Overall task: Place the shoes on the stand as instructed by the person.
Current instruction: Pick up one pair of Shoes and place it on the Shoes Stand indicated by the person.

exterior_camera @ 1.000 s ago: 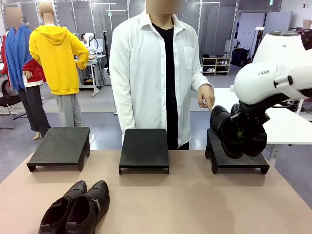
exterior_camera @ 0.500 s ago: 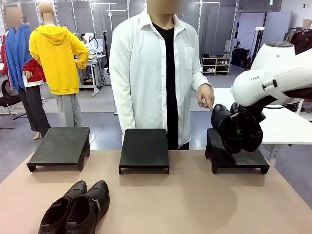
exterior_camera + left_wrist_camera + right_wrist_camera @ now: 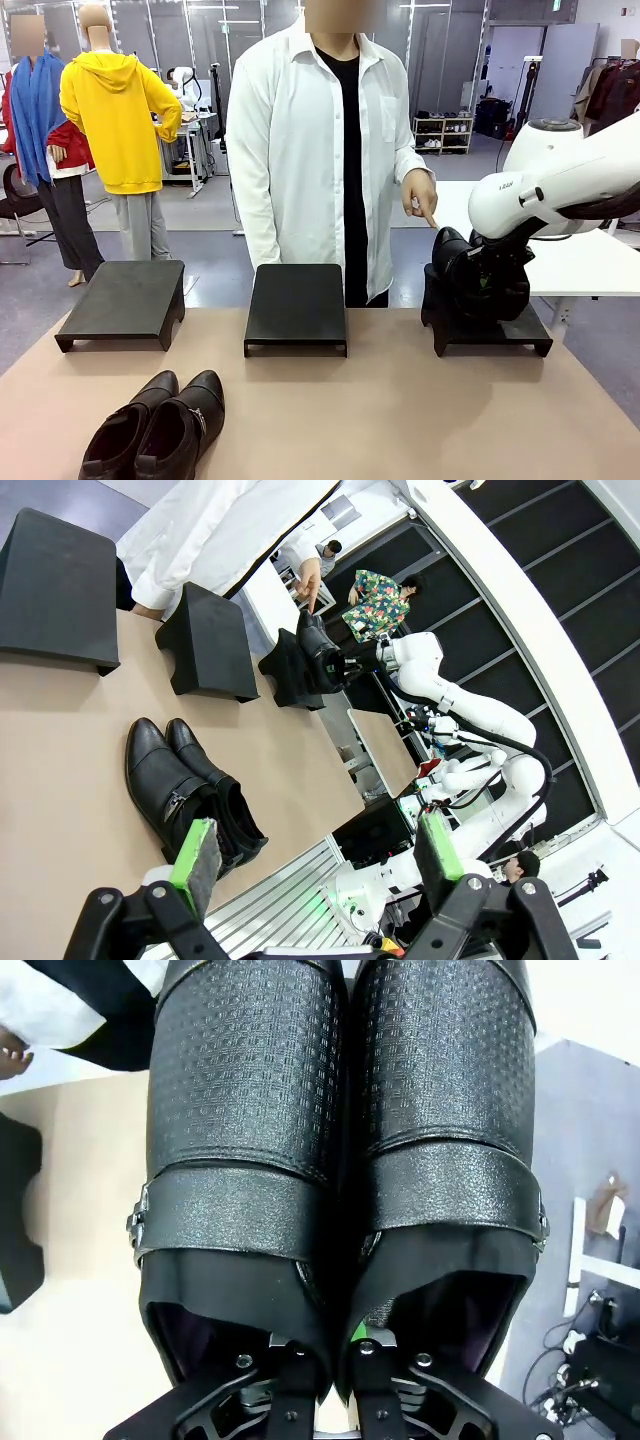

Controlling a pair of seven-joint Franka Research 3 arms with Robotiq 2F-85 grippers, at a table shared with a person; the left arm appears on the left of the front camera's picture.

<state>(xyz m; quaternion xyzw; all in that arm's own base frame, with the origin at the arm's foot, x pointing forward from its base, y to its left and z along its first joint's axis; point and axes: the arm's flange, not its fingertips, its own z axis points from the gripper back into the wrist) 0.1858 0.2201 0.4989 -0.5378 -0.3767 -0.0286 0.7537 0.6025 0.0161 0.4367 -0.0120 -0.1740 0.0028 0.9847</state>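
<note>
My right gripper [image 3: 340, 1348] is clamped on the inner walls of one pair of shoes [image 3: 462, 268], toes tipped up at the right stand [image 3: 532, 332] that the person's hand [image 3: 421, 195] points down at. I judge this the set-down: lower them flat, then let go, watching that hand close by the toes. The other pair [image 3: 155, 425] lies near left on the table, my left gripper [image 3: 320, 855] spread wide and empty, and the left stand [image 3: 125, 298] and middle stand [image 3: 296, 300] are bare.
</note>
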